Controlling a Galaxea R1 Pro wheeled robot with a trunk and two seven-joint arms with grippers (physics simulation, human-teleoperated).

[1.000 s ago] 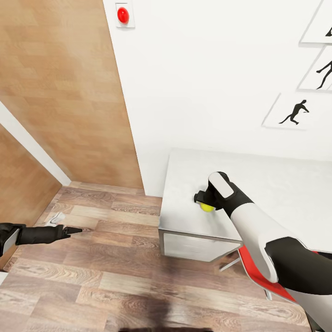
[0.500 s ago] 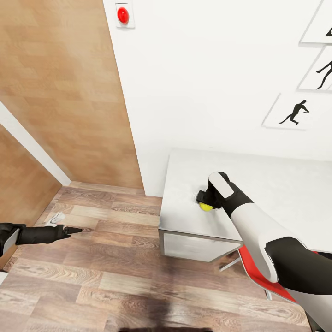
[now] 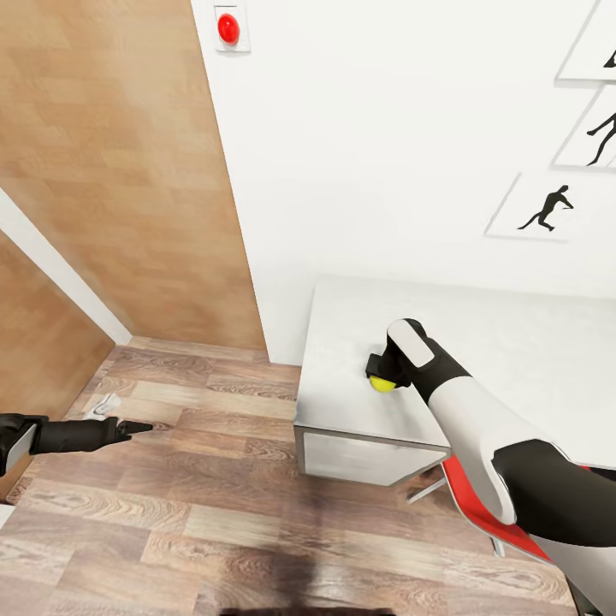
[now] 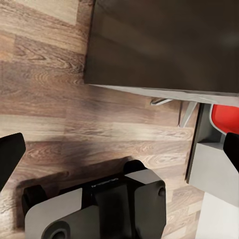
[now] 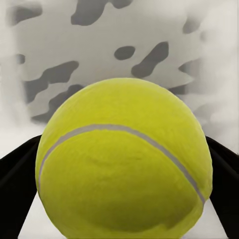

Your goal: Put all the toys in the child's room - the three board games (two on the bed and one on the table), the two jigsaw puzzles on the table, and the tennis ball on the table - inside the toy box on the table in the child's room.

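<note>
While the head view holds the same framing as a second ago, the right gripper (image 3: 381,376) sits slightly nearer the wrist end than it did, with the tennis ball (image 3: 382,384) under its dark fingers on the table (image 3: 342,402). Shift between pictures is small; ball position barely moves. Ball appears to rest low, at or just off the pale top, near the table's left front corner; contact with the surface cannot be told. Left gripper (image 3: 137,426) hangs out over the wood floor (image 3: 197,513), well apart from the table, unchanged across the pictures; fingers look drawn together to a point, but this view does not settle it.

Left wrist view: two dark fingertips (image 4: 10,154) stand wide apart at the frame edges, nothing between them. So the left tool is spread and empty. Floor, the robot's base (image 4: 99,209) and a red chair (image 4: 224,117) lie below.

Right wrist view: tennis ball (image 5: 124,159) sits between both dark fingers (image 5: 17,184), each touching its flanks. Jaws closed on the ball.

Judgement: grasp looks secured; lift and carry to the toy box come next.
</note>
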